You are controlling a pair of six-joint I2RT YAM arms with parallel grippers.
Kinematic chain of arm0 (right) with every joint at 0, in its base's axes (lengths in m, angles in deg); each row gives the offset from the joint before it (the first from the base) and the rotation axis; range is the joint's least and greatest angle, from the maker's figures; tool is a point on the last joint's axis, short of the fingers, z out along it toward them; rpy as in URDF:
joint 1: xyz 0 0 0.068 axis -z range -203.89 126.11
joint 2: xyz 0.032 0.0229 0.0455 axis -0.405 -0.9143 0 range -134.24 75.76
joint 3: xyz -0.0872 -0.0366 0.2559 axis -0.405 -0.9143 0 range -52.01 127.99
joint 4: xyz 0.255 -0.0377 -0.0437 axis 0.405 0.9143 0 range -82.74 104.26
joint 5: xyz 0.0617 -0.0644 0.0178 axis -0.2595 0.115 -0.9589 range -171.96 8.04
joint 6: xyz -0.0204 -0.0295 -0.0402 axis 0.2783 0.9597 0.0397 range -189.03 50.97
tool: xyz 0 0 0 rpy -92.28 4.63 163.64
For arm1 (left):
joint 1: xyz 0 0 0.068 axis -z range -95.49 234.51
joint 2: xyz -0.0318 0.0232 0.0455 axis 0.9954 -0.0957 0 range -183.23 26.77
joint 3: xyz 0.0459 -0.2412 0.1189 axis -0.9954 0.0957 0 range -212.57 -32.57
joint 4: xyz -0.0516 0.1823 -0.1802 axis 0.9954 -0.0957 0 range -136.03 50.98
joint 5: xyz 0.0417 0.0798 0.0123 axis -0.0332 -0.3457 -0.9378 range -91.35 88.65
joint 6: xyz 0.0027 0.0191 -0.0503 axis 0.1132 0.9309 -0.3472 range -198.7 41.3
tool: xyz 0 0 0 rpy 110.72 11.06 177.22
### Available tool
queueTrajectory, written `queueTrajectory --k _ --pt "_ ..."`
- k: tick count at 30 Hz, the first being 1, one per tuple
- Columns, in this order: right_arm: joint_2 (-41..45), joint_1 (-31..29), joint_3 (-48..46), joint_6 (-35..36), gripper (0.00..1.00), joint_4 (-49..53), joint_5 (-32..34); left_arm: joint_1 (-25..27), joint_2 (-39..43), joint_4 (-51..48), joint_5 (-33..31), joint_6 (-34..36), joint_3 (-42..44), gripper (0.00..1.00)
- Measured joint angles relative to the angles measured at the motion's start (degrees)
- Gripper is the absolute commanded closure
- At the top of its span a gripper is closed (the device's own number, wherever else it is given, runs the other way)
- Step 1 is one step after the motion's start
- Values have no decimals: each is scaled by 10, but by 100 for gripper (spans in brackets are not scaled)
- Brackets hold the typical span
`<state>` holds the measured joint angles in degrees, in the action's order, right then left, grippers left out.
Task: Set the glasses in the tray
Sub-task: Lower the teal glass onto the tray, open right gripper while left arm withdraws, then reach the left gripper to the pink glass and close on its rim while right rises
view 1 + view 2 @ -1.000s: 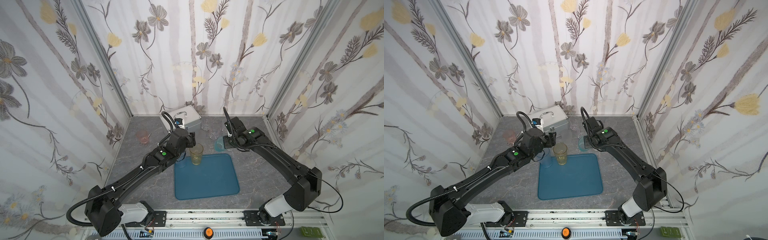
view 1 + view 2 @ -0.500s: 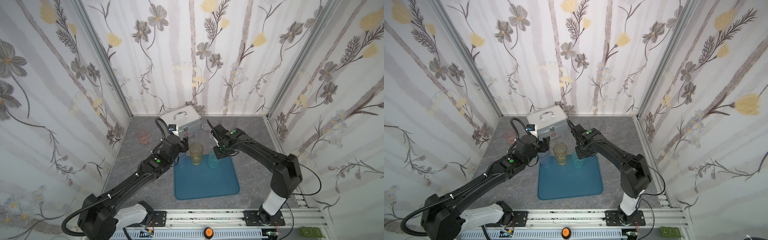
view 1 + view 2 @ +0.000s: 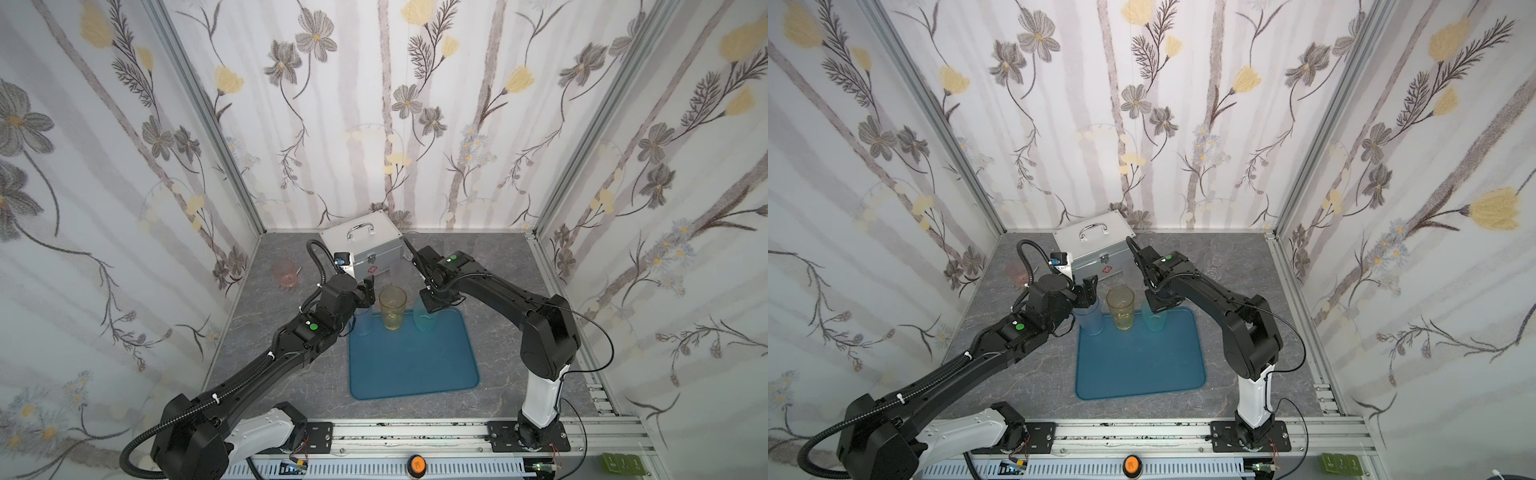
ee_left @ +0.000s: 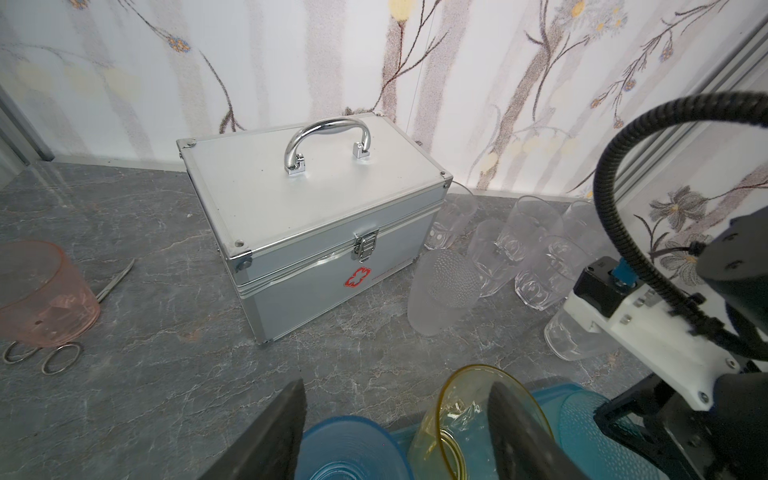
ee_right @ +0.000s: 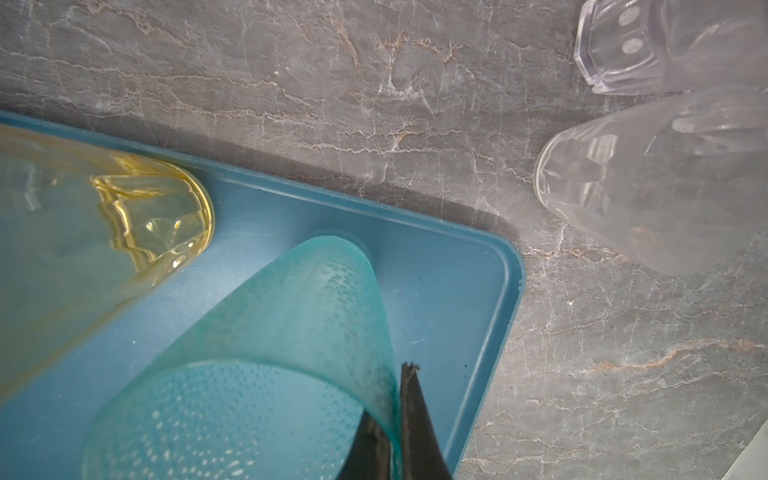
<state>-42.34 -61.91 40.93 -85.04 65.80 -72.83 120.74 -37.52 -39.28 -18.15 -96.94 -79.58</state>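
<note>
Near the tray [image 5: 440,274] far corner, right jaws pinch teal glass [image 5: 291,316]; left jaws apart.

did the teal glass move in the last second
Yes. The teal glass, held by the right gripper, came from beyond the tray's far edge onto its far right corner, beside the yellow glass.

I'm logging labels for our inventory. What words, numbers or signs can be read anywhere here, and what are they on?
No word or number reads clearly.
Sign, no letters: red cross-shaped outline on the front of the silver case.
The faint print beside it: too small to read.
Marks on the green pads: blurred.
Mark on the orange button: blurred.
</note>
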Motion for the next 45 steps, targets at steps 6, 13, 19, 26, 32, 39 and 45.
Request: queueTrajectory --k 6,13,19,26,32,39,45 --pt "-7 1 7 0 97 -2 0 0 1 0 1 0 3 28" --pt "-11 0 14 0 85 -3 -2 -1 1 1 4 -2 3 29" --pt "-2 -1 35 0 72 5 1 -3 2 0 -3 -7 3 29" --pt "45 9 82 -7 66 11 -7 -73 8 -15 15 -30 -10 30" --pt "104 21 63 -34 66 -36 -18 -216 -3 -45 63 -30 -33 31" --pt "111 34 33 -55 64 -84 -30 -386 -53 -66 142 -25 -42 31" --pt "113 40 17 -60 41 -111 -30 -476 -121 -74 202 -26 -71 30"
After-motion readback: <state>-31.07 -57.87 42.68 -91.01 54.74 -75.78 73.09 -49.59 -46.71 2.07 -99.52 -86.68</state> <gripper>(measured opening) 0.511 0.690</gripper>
